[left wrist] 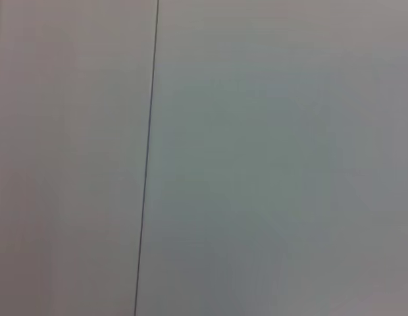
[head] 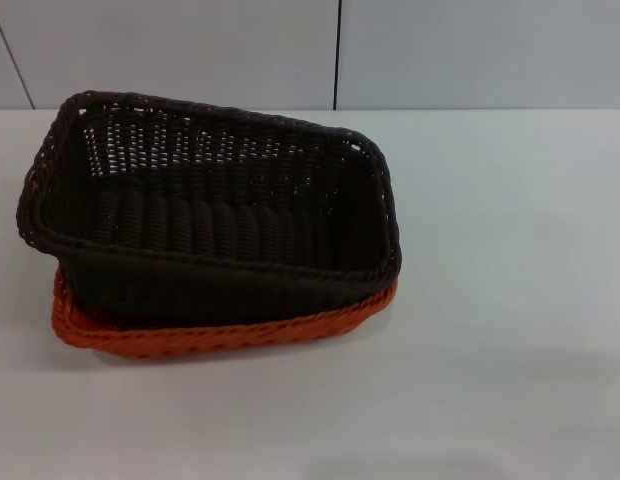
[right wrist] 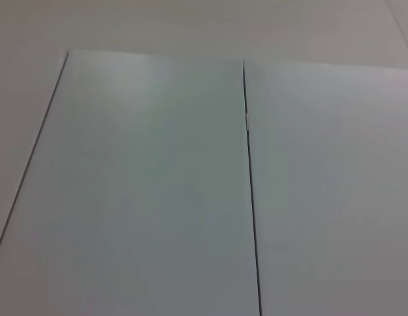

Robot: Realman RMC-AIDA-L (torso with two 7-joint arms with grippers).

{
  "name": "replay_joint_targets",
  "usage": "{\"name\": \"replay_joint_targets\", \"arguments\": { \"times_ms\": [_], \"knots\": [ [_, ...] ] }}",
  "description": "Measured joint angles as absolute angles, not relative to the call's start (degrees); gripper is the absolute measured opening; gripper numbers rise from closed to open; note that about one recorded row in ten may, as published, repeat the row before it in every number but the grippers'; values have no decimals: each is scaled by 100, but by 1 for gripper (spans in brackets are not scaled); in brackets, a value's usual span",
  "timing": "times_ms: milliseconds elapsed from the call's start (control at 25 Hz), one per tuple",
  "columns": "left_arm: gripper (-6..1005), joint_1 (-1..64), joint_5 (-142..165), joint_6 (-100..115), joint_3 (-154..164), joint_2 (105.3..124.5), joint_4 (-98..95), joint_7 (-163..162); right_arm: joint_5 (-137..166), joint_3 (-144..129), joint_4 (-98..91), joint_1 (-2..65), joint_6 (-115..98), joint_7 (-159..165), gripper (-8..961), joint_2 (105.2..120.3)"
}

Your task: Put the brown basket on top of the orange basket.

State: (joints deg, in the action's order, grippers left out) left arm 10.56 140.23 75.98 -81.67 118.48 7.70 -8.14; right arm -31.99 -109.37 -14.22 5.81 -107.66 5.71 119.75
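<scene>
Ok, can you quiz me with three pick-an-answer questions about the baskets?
1. Where is the brown basket?
A. beside the orange one
B. in the orange one
C. under it

2. How many baskets are there?
A. one
B. two
C. three

3. How does the brown basket sit?
A. tilted
B. upside down
C. on its side

Answers:
1 B, the orange basket's rim peeks out below it.
2 B, one brown, one orange, on the table.
3 A, its left end rides higher than its right.

The head view looks down, close, on the baskets (head: 210,240); both wrist views face only seamed wall panels (right wrist: 151,184) behind.
</scene>
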Motion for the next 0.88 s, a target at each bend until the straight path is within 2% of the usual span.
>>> {"name": "replay_joint_targets", "arguments": {
  "times_ms": [880],
  "knots": [
    [781,1029,14001,7576,-8191,11856,756,-807,-3199,-11065,-1458,606,-10746,571,822,11970]
  ]
}}
